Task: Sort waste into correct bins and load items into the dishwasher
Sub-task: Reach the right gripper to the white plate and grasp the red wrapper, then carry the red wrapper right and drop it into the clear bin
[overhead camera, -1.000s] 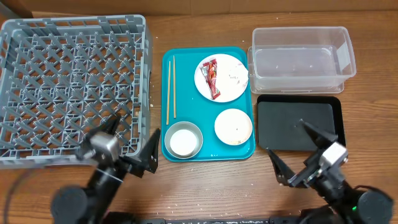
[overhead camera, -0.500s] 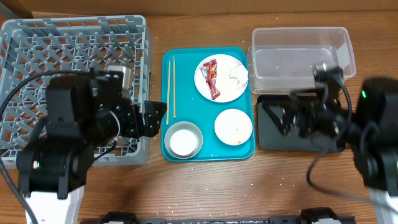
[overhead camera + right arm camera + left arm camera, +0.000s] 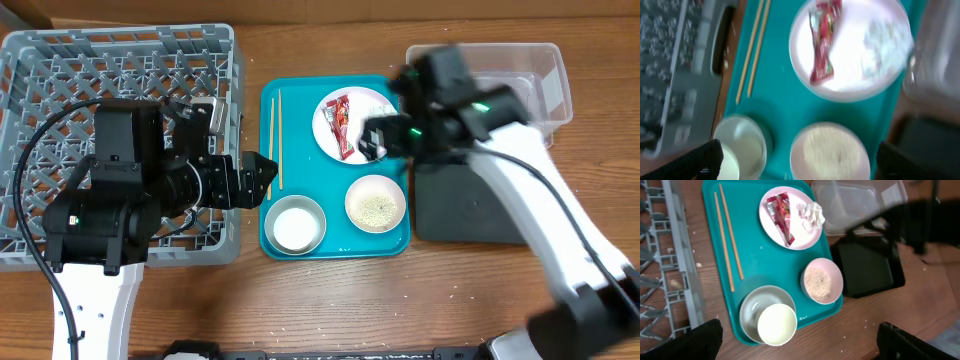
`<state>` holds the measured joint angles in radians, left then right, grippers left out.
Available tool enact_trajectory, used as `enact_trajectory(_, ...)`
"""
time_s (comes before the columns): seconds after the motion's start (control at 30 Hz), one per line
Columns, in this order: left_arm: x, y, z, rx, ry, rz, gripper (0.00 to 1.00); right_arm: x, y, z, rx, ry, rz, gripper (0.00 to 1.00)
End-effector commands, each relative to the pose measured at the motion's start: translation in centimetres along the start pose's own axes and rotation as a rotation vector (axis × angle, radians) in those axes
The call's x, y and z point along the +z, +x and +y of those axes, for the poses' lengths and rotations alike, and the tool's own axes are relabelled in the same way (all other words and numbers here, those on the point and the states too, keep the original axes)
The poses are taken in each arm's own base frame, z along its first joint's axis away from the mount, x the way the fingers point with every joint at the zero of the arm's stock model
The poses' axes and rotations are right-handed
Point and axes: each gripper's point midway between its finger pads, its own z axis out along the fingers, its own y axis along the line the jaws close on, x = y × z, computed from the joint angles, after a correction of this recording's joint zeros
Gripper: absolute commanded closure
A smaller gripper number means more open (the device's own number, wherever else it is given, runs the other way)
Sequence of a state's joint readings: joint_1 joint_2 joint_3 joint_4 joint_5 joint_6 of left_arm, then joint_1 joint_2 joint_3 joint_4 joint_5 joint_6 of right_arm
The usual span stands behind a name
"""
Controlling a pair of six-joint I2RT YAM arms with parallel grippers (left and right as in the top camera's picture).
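Overhead, we find the right pincer [image 3: 374, 140], jaws spread and empty, above the 3 o'clock edge of the white plate [image 3: 322, 125] on the teal tray [image 3: 305, 140], the red wrapper [image 3: 341, 125] lying just toward 9 o'clock from it, long axis 12-to-6, farther from the equally released left pincer [image 3: 258, 178]

The left gripper [image 3: 262, 178] and the right gripper [image 3: 373, 140] are both moving in toward the teal tray [image 3: 300, 150]. The left is coming up to hover just off the tray's left edge. The right is sweeping in over the tray's far right corner, above the large plate [image 3: 365, 105].
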<state>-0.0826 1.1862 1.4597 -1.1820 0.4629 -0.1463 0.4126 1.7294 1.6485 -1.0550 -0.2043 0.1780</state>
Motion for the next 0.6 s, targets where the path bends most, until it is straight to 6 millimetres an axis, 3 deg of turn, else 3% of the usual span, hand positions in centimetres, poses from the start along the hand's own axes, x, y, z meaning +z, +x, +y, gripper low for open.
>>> enact_trajectory(0.0, -0.4, -0.8, 0.6, 0.033, -0.045, -0.025, 0.0, 2.8, -3.5, -1.0, -0.007, 0.076, -0.082, 0.05)
enact_trajectory(0.23, -0.4, -0.8, 0.7, 0.033, -0.052, -0.028, 0.0, 10.9, -5.6, -1.5, 0.002, 0.024, -0.103, 0.18)
enact_trajectory(0.43, -0.4, -0.8, 0.7, 0.033, -0.052, -0.027, 0.0, 16.8, -3.7, -2.7, 0.021, 0.012, -0.019, 0.33)
enact_trajectory(0.57, -0.4, -0.8, 0.7, 0.033, -0.052, -0.027, 0.0, 18.6, -2.3, -2.8, 0.032, -0.01, 0.037, 0.51)
